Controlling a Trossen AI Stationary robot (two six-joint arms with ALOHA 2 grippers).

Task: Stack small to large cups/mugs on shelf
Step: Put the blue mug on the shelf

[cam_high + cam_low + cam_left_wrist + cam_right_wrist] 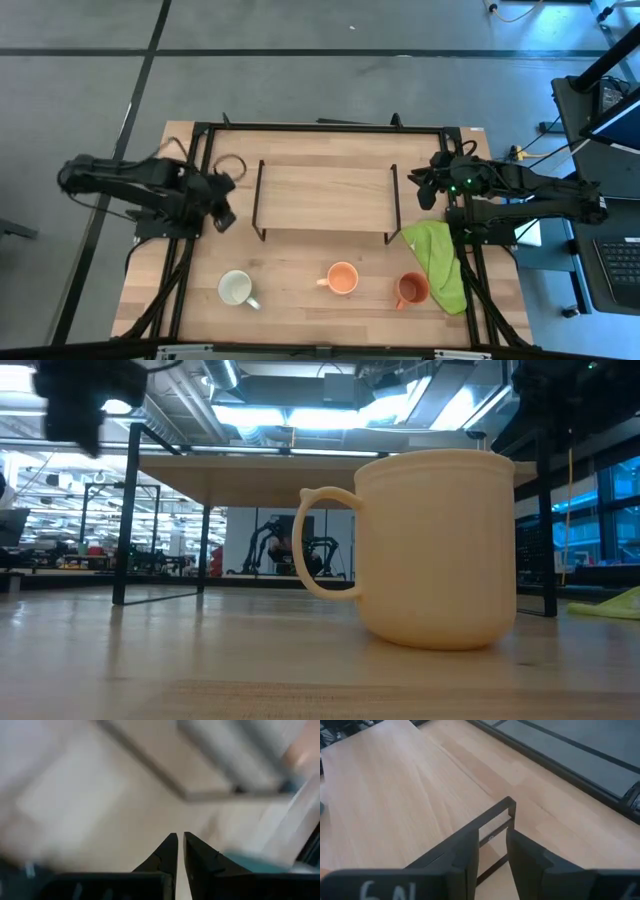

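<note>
**Nothing stacked yet, both arms by the shelf**

So here's where I'm at. All three mugs sit in a row along the near edge of the table, well apart from each other: the white mug [236, 288] on the left, the light orange mug [342, 278] in the middle, the dark orange-brown mug [411, 290] on the right, just beside the lime-green cloth [437, 262]. Handles point different ways, so I'd guess each grab needs its own angle.

The shelf [325, 196] stands behind them in the middle of the table, bare wood top on thin black wire legs, nothing on it. From the low view the light orange one fills the shot, pale glaze, chunky looped handle, upright.

My left gripper [224, 206] hangs just off the shelf's left end with its fingers nearly closed and holding nothing. The right gripper [428, 187] sits off the shelf's right end, fingers a narrow gap apart, also empty, looking over the shelf corner. Both are up high, clear of the mugs, the left one on the move.
</note>
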